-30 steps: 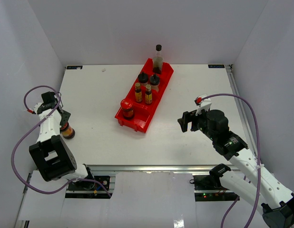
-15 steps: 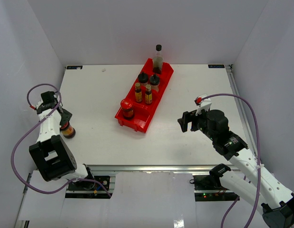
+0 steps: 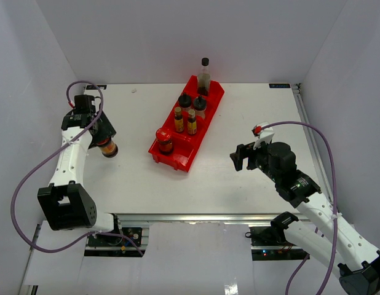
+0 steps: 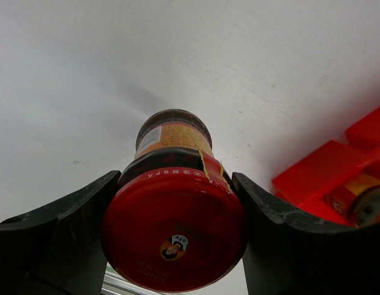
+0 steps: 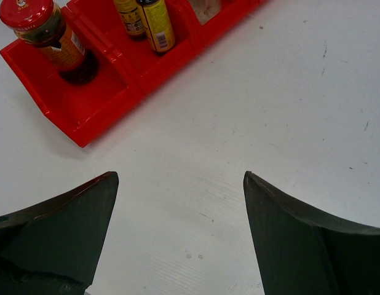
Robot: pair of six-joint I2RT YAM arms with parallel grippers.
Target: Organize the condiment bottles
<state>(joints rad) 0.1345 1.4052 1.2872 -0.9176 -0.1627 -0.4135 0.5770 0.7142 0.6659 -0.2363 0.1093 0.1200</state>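
The left gripper (image 4: 176, 181) pinches the jar (image 3: 107, 149) by its red lid, one finger on each side. The jar is well to the left of the tray (image 3: 209, 103), out past its long left wall. It looks to be up off the table (image 3: 128, 178). It is tilted: the lid is in the jaws, and the dark bottom points down and away from them, toward the table.

The left arm is the one for this move, since it has the jar. The right gripper (image 5: 178, 203) is on the other side of the tray, near its front end. Its jaws are spread wide and hold nothing.

The way from the jar to the tray is bare table, with nothing to bump. The spot to aim for is likely the front box of the tray, where the second jar (image 3: 164, 140) stands. That one sits on the left side of the box, and there is free room on its right. So the held jar may have to pass over the tray wall and over or around the red lid there. It should be stood up straight first, or its bottom could catch the wall. The yellow bottles (image 3: 185, 120) stand in the next box back, close enough to knock.
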